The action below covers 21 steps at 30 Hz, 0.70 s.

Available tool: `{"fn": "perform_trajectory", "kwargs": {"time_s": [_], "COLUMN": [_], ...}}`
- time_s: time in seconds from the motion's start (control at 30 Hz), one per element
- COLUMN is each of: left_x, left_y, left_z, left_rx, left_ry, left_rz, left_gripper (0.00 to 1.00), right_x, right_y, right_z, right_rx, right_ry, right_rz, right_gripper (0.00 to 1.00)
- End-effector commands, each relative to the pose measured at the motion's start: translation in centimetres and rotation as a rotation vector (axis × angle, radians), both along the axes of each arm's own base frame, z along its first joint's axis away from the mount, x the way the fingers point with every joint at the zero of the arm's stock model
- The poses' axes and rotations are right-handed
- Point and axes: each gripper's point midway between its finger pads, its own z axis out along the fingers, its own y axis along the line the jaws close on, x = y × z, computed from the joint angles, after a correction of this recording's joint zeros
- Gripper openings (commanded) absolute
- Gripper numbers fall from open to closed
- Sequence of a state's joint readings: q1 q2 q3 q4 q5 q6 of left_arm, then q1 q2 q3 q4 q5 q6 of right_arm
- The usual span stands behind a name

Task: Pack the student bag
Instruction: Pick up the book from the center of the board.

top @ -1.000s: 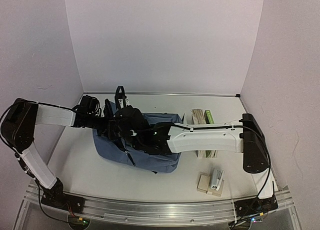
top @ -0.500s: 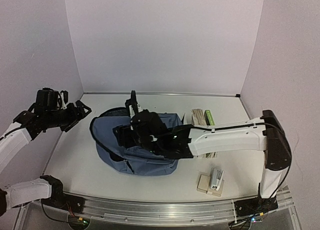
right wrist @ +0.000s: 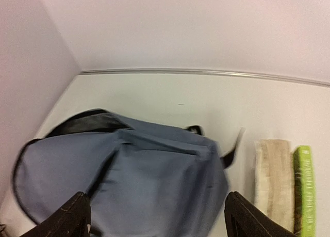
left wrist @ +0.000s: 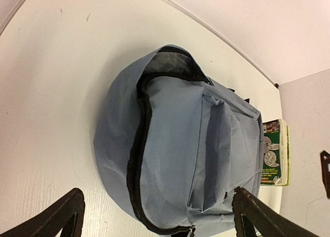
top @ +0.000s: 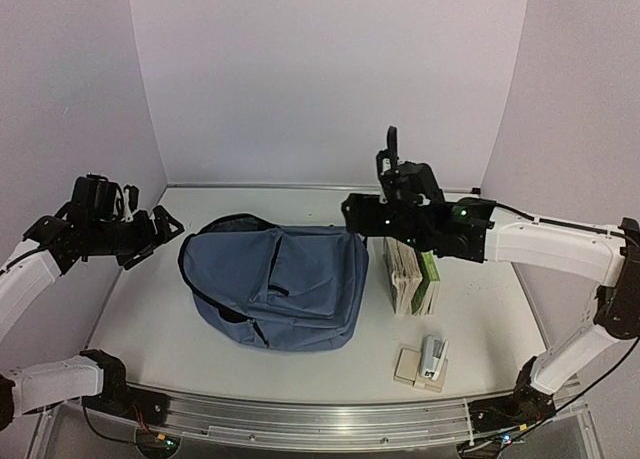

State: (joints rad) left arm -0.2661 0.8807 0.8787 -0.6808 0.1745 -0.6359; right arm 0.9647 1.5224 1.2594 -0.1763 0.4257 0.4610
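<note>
The left hand [left wrist: 157, 193], spread wide and empty, hangs left of the large slate-blue fabric student bag [top: 290, 279], facing its unzipped mouth. The bag lies flat in the middle of the white desk [top: 150, 319], long axis left to right. The right hand [right wrist: 154, 211], also spread and empty, hovers over the bag's right end. It is the nearer hand to the green-and-cream books [top: 410, 269] just beside the bag, likely the next pick. A small stapler-like thing [top: 432, 355] sits near-right, clear of both.

The white tabletop [top: 150, 314] carries the student bag [top: 275, 289] lying flat, books [top: 412, 274] just right of it, and tan blocks [top: 408, 367] nearer the front.
</note>
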Motion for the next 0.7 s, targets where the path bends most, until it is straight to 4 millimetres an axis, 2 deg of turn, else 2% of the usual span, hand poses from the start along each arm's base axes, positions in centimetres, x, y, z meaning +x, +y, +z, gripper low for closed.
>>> {"fn": "perform_trajectory", "kwargs": {"time_s": [0.0,0.13,0.27,0.47,0.67], "left_x": [1.0,1.1,1.0,1.4,1.7], "left_y": [-1.7,-1.6,-1.9,-2.0,-2.4], "left_z": [1.9,1.4,1.3,1.0,0.8], "left_rx": [-0.086,-0.077,-0.097,-0.104,-0.109], "left_ry": [-0.077,-0.064,-0.067,-0.067,-0.057], "left_rz": [-0.066,-0.059,-0.068,-0.065,-0.076], "left_gripper": [1.0,1.0,1.0,1.0,1.0], "right_x": [2.5,4.3,4.9,5.2,5.6], "right_y": [-7.6,-12.1,-14.9,-16.6,-17.4], "right_z": [-3.7,-6.2,-8.4,-10.5,-11.4], "right_rx": [-0.1,-0.121,-0.129,-0.115,-0.137], "right_ry": [0.11,0.175,0.236,0.304,0.315], "right_rz": [-0.126,-0.195,-0.22,-0.202,-0.216], "right_gripper": [0.84,0.82,0.81,0.74,0.66]}}
